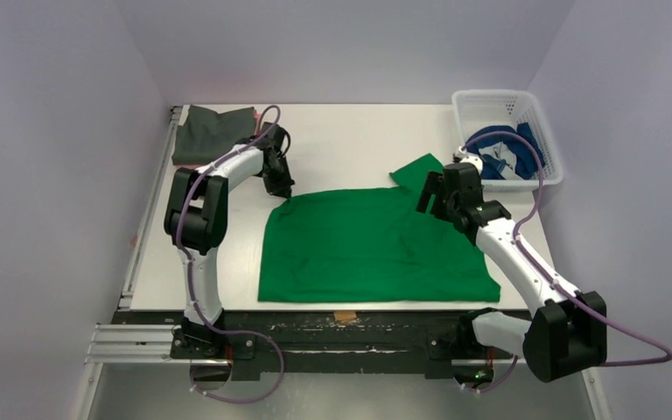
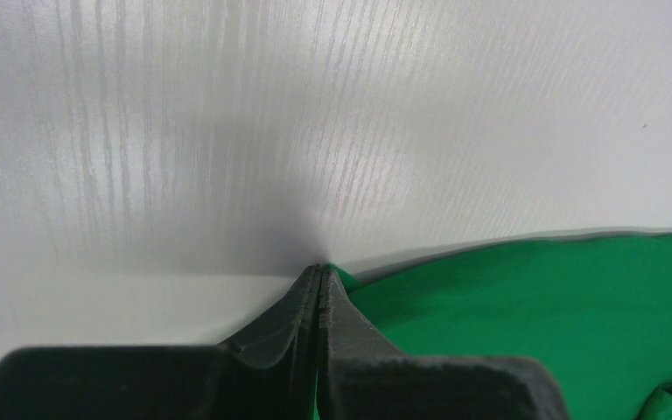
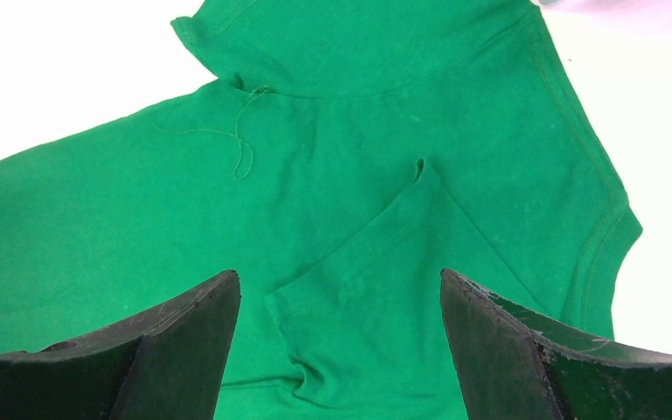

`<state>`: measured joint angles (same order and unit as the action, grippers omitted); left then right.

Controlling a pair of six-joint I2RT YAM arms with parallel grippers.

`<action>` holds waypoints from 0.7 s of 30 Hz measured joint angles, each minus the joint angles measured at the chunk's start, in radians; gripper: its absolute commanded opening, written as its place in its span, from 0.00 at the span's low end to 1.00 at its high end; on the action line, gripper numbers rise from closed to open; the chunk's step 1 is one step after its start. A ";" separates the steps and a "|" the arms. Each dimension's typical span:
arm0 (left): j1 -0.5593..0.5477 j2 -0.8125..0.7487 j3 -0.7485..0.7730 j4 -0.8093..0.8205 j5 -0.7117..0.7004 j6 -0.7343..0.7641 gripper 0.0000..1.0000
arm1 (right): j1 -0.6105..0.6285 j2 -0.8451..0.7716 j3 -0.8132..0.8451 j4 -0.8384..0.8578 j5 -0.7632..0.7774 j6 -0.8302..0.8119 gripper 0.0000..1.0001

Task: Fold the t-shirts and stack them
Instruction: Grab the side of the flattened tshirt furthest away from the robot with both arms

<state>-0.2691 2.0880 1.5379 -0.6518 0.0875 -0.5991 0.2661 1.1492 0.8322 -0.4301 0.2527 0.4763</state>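
A white table (image 1: 350, 140) with a faint wood-grain surface stands between pale lilac walls (image 1: 61, 131). A white plastic lattice basket (image 1: 499, 103) sits at its far right corner. A small tan scrap of tape (image 1: 345, 316) lies at the middle of the near edge, and an aluminium rail (image 1: 131, 343) runs along the near-left edge.

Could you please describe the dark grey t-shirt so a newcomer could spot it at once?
Start at the white table and go to its far left corner, beyond the left arm. The dark grey t-shirt lies there as a folded rectangle. It is the only grey cloth: the bright green t-shirt is spread out mid-table and the blue cloth sits in the white basket far right.
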 measured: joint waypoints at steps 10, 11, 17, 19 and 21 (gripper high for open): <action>-0.006 -0.106 -0.047 0.001 -0.082 0.018 0.00 | -0.016 0.519 0.429 -0.056 0.053 -0.035 0.78; -0.006 -0.114 -0.051 0.001 -0.084 0.018 0.00 | -0.024 0.581 0.495 -0.066 0.053 -0.035 0.77; -0.006 -0.143 -0.078 0.014 -0.092 0.017 0.00 | -0.080 0.909 0.864 -0.103 0.053 -0.028 0.69; -0.006 -0.147 -0.087 0.015 -0.092 0.017 0.00 | -0.099 1.019 0.991 -0.121 0.055 -0.028 0.68; -0.007 -0.151 -0.093 0.015 -0.092 0.017 0.00 | -0.111 1.112 1.102 -0.150 0.068 -0.034 0.67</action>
<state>-0.2764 1.9369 1.4452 -0.6365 -0.0048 -0.5819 0.1547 2.2608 1.9343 -0.5800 0.3206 0.4427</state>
